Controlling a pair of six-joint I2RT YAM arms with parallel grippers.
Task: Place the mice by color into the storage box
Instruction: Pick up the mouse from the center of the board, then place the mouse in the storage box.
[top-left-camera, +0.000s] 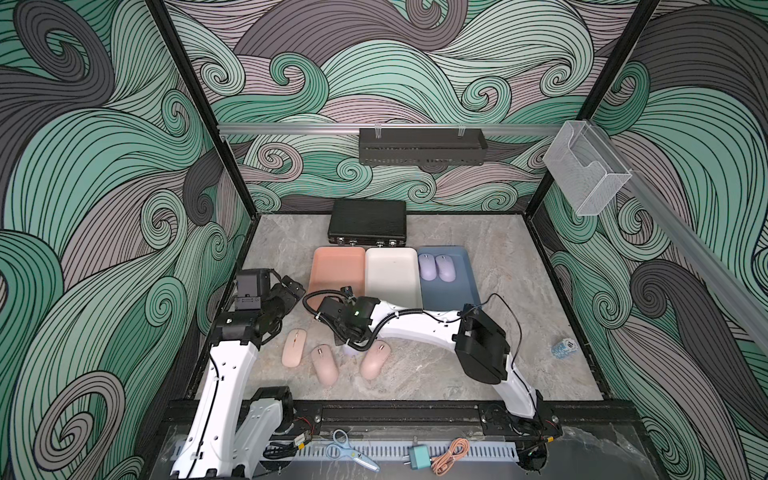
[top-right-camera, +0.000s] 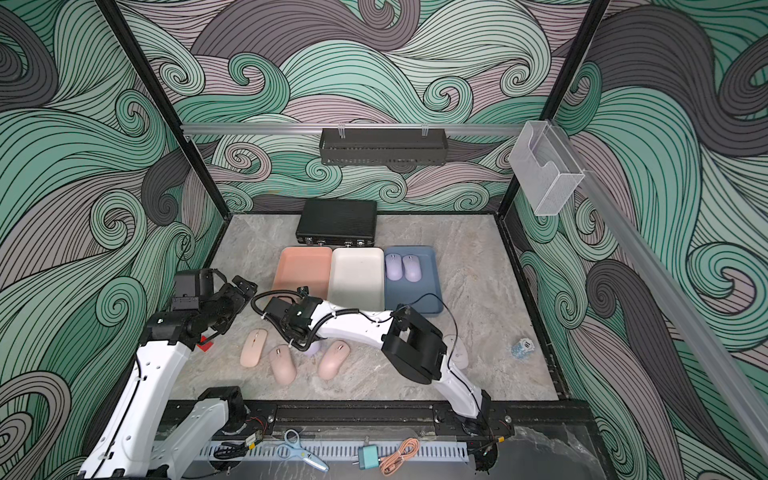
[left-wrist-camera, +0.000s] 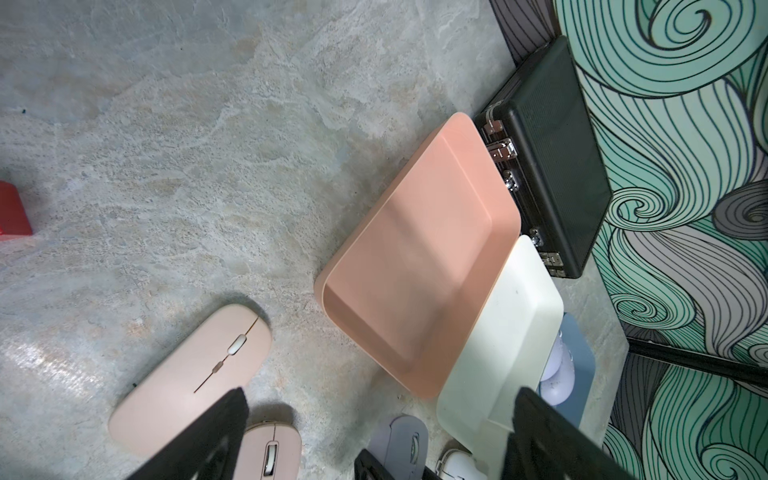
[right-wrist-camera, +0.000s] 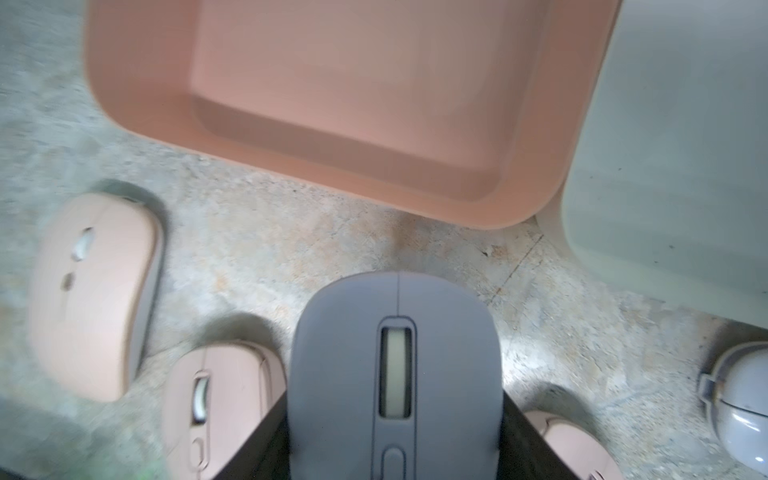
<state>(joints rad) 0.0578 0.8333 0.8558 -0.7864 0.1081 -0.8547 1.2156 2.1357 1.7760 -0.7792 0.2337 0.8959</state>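
Our right claw (right-wrist-camera: 395, 399) clamps a lavender mouse (right-wrist-camera: 345, 332) between pink mice (top-left-camera: 294, 348) near the front edge of the counter (top-left-camera: 415, 374), and we judge a straight lift clear of them, then a carry to the blue tray (top-left-camera: 467, 291), best, while our left claw (top-left-camera: 293, 287) hangs released.

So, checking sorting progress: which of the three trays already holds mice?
The slate blue tray, at the row's end beside the white tray: two purple mice lie side by side in it. The pink tray and the white one hold none.
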